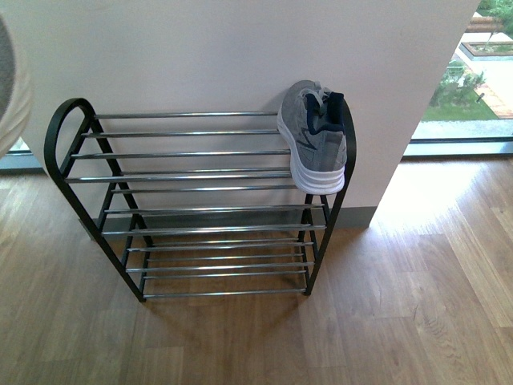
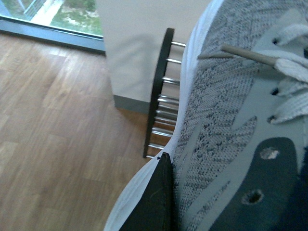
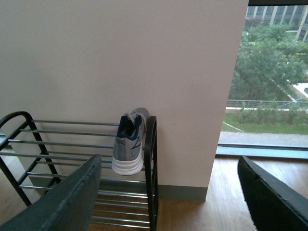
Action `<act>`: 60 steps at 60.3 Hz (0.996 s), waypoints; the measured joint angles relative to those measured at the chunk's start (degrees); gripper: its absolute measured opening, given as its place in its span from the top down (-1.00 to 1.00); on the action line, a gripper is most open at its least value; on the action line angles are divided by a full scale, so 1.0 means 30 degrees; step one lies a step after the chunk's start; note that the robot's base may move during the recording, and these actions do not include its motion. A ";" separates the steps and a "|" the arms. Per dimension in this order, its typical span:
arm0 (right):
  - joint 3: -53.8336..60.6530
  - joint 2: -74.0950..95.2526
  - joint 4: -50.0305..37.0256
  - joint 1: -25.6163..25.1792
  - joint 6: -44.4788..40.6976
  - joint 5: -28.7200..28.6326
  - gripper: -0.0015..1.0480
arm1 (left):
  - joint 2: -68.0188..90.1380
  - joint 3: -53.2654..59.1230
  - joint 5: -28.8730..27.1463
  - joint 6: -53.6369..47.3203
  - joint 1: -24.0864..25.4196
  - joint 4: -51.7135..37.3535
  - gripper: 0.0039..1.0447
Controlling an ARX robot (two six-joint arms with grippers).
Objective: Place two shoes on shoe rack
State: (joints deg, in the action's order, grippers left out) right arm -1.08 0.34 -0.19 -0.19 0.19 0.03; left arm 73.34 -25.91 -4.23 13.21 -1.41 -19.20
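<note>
One grey mesh shoe (image 1: 314, 138) with a thick white sole lies on the top tier of the shoe rack (image 1: 200, 172), at its right end against the black frame, toe toward the wall. The right wrist view shows the same shoe (image 3: 128, 147) from behind the heel. The other shoe (image 2: 226, 125) fills the left wrist view, with grey laces and a navy patch. My left gripper is shut on it, and one black fingertip (image 2: 156, 197) presses its side by the sole. My right gripper (image 3: 168, 202) is open and empty, held off the rack's right end.
The rack stands on a wood floor (image 1: 385, 313) against a white wall (image 1: 240, 48). A glass window (image 1: 469, 88) runs to the floor on the right. A blurred grey-and-white curved shape (image 1: 10, 88) sits at the front view's left edge. The rack's lower tiers hold nothing.
</note>
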 joint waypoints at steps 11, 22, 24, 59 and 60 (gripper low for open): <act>0.0000 0.0000 0.0000 0.0000 0.0000 -0.0007 -0.82 | 0.6819 -0.5967 0.0342 0.3402 -0.2404 0.0015 0.98; 0.0000 0.0000 0.0000 0.0000 0.0000 -0.0007 -0.82 | 1.2116 -1.0061 0.0430 0.6091 -0.3854 0.0758 0.98; 0.0000 0.0000 0.0000 0.0000 0.0000 -0.0007 -0.82 | 1.3180 -1.0863 0.0444 0.6492 -0.4138 0.1027 0.98; 0.0000 -0.0007 0.0000 0.0000 0.0000 0.0000 -0.82 | 2.3147 -2.2855 0.1275 0.8939 -0.5960 0.6506 0.98; 0.0000 0.0000 0.0000 0.0000 0.0000 -0.0007 -0.82 | 2.3256 -2.3081 0.1260 0.8939 -0.6018 0.6630 0.98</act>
State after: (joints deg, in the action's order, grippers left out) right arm -1.08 0.34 -0.19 -0.19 0.19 0.01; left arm 143.11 -95.15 -0.45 40.03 -19.46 0.69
